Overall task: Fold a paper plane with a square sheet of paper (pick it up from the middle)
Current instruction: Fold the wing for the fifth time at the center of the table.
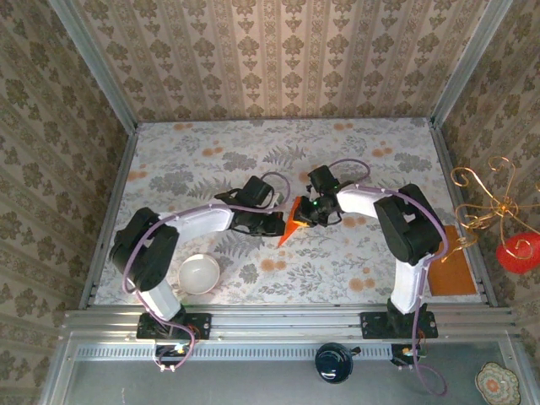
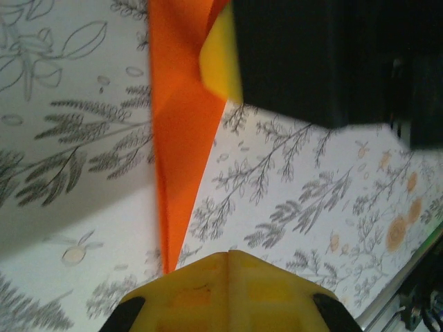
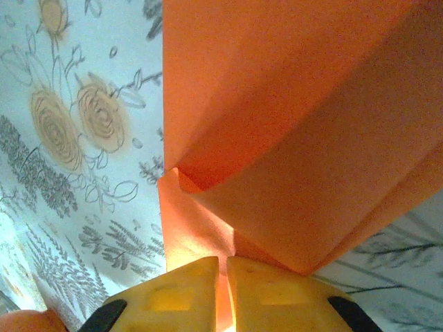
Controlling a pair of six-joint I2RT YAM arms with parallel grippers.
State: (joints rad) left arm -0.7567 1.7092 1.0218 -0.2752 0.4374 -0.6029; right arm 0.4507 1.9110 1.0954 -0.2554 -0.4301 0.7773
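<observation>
Paper plane point(image 2: 181, 138): tip L cam, folds R.

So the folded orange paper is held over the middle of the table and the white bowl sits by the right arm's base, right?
No: the round white bowl sits by the left arm's base, as the top view shows. The folded bright orange paper is indeed central, but lies on the table, not held.

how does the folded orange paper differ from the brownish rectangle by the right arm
The folded orange paper is bright orange; the brownish rectangle is duller. The paper is creased to a point and lies between the part-open jaws of the right gripper; the rectangle lies flat and untouched at the table edge. Both are plain orange-toned sheets.
</observation>
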